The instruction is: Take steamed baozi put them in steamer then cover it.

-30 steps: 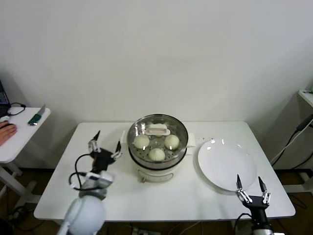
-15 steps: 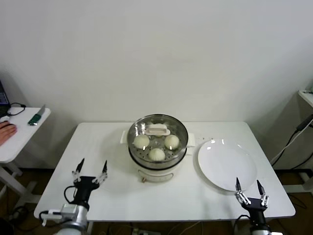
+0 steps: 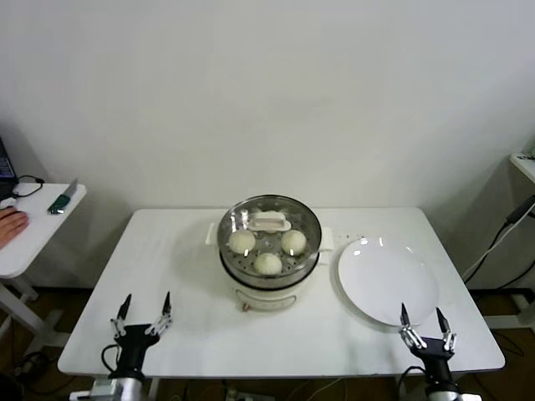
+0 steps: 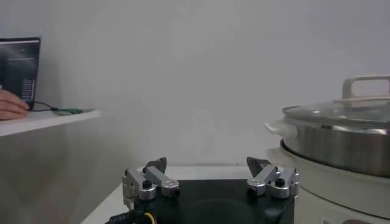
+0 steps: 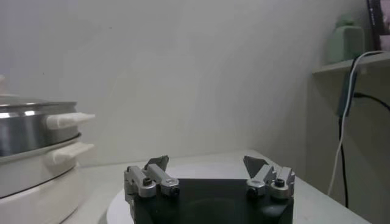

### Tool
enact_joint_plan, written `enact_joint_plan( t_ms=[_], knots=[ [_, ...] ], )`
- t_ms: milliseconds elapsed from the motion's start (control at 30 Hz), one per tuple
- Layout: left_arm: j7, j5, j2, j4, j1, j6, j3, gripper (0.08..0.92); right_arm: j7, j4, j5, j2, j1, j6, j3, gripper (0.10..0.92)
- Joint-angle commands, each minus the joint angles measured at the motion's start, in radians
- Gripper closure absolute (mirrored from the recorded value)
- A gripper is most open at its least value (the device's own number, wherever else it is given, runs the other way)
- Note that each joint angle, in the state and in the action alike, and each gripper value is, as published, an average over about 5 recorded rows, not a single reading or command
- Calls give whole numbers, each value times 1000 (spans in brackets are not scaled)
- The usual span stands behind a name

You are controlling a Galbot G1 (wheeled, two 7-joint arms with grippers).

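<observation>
- Sitting covered mid-table: steamer (image 3: 269, 251), glass lid (image 3: 269, 225) on, three baozi (image 3: 267, 263) showing inside, probably for steaming.
- Hanging wide open and empty at the near edge: left gripper (image 3: 142, 322), right gripper (image 3: 425, 332) by the plate (image 3: 386, 280).

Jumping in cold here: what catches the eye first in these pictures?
The covered steamer at the table's centre stands out: its glass cover is on, and three baozi show through it. To its right lies a bare white plate. The left gripper and right gripper hang at the table's near edge, fingers open, holding nothing.
</observation>
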Motion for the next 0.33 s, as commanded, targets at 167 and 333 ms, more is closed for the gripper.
enact_joint_plan(
  t_ms=[167,333],
  knots=[
    [4,-26,-11,18,31,-53,-15,177,-1,-2,1,1,7,-8,-4,203],
    [4,-24,-11,15,33,-54,-14,177,-2,-1,0,1,8,-8,-5,203]
  ],
)
